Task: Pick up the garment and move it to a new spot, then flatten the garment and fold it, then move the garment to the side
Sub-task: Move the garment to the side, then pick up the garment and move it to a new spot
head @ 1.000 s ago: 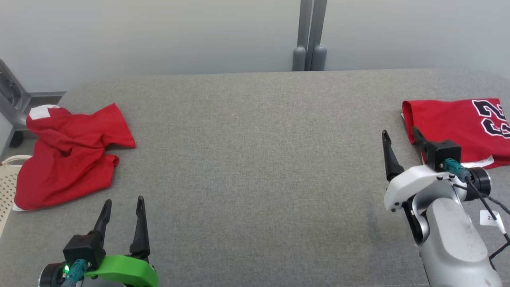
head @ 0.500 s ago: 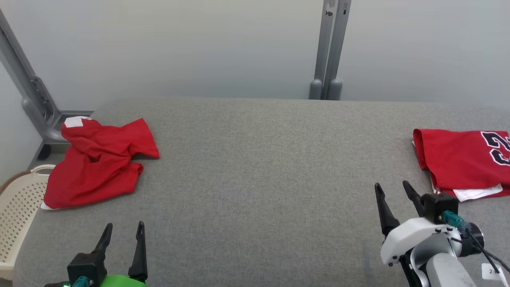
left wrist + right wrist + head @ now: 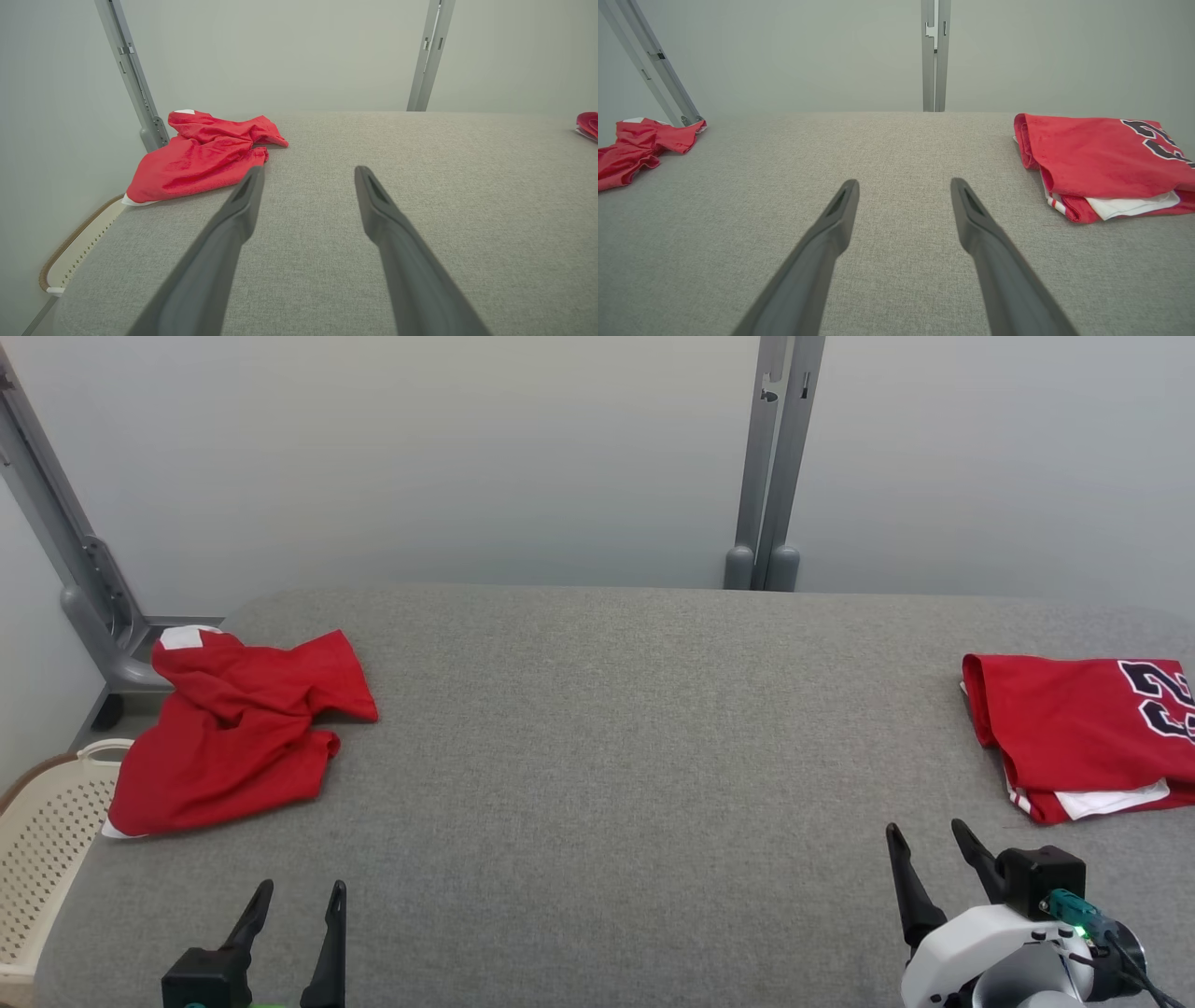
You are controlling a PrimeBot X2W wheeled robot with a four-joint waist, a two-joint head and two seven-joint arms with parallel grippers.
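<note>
Right tool (image 3: 924,827) drawn back from folded jersey (image 3: 1055,728), jaws apart, empty (left tool (image 3: 303,886) likewise)

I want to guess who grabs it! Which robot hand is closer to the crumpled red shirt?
Left. The left gripper sits open just short of the crumpled red shirt; the right gripper is far across the table, near the folded jersey.

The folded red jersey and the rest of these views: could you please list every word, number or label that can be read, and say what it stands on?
"23": large dark digits outlined in white on the folded red jersey. They lie turned and are cut by the head view's right edge, so the second digit is less sure.
The crumpled red garment has a white patch with no text that can be read.
No other writing is legible.
</note>
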